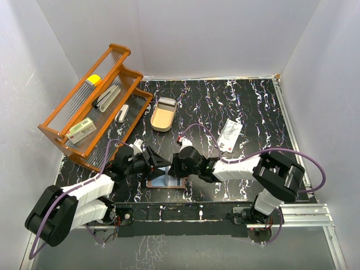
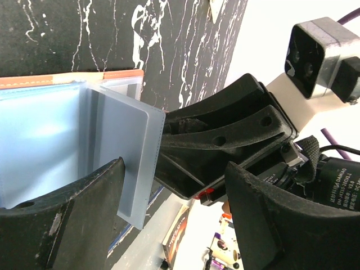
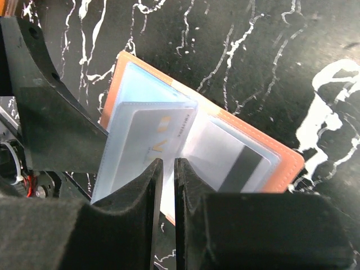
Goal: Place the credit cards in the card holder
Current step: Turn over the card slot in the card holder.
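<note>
Two cards show inside the open card holder point(image 3: 281, 163) on the table point(image 1: 253, 101) between the arms: a pale card point(image 3: 160, 132) in one clear pocket, a dark-striped card point(image 3: 242, 169) in another. The right gripper point(image 3: 167, 169), jaws almost pressed together, seems to be seating the pale one (pinching it or not, I cannot tell); the left gripper point(image 1: 156, 164) hangs spread, holding nothing.
</note>
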`<state>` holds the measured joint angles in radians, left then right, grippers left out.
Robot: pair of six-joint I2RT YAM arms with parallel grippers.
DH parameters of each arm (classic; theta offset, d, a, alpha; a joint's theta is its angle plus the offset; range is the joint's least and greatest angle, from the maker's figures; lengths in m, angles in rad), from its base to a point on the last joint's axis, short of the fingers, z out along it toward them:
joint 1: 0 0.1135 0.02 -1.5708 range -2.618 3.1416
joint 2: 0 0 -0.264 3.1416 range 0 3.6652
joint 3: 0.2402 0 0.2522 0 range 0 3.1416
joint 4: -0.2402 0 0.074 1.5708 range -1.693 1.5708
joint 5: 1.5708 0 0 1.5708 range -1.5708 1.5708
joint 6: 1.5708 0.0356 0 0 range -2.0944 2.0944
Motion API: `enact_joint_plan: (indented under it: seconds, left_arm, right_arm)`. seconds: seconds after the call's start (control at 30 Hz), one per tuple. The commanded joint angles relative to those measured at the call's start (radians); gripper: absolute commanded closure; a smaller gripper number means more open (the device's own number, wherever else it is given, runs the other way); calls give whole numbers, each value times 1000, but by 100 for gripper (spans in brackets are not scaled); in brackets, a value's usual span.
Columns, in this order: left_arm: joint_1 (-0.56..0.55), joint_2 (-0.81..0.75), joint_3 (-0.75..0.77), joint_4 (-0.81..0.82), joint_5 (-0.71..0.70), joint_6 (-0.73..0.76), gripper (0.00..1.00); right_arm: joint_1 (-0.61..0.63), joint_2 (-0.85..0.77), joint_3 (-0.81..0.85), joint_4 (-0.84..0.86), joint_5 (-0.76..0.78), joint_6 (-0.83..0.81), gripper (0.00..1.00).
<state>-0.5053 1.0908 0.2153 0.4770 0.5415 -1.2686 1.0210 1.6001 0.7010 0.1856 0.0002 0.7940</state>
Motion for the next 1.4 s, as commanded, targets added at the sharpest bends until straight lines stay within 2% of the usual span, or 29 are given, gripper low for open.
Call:
enact_joint_plan:
  seconds: [0.0, 0.27, 0.53, 0.8, 1.03, 1.07, 1.13, 1.2, 1.3, 1.37]
  left_arm:
    - [-16, 0, 38, 2, -16, -2, 30]
    - [-52, 35, 64, 6, -33, 11, 30]
    - [-79, 41, 92, -23, -47, 45, 29]
    - [-80, 5, 102, -122, -91, 102, 29]
    - [-79, -27, 142, -245, -132, 179, 29]
    - [-79, -40, 147, -269, -143, 193, 28]
    - [-79, -66, 159, -322, -169, 221, 13]
    - [-79, -92, 176, -384, -192, 257, 3]
    - [-80, -132, 206, -478, -234, 315, 1]
    - [-79, -155, 229, -532, -260, 353, 1]
  right_arm:
    - [3, -92, -34, 15, 70, 2, 87]
    - [3, -262, -130, -57, 201, 18, 79]
    - [3, -389, -126, -130, 311, 5, 74]
    - [2, -416, -4, -269, 457, -108, 69]
    - [-6, -377, 88, -218, 532, -319, 63]
    - [-13, -357, 117, -226, 528, -352, 62]
    - [-41, -314, 184, -252, 486, -414, 61]
    - [-80, -264, 248, -261, 388, -482, 59]
    - [-150, -193, 332, -259, 227, -578, 55]
    - [-188, -129, 397, -276, 182, -639, 52]
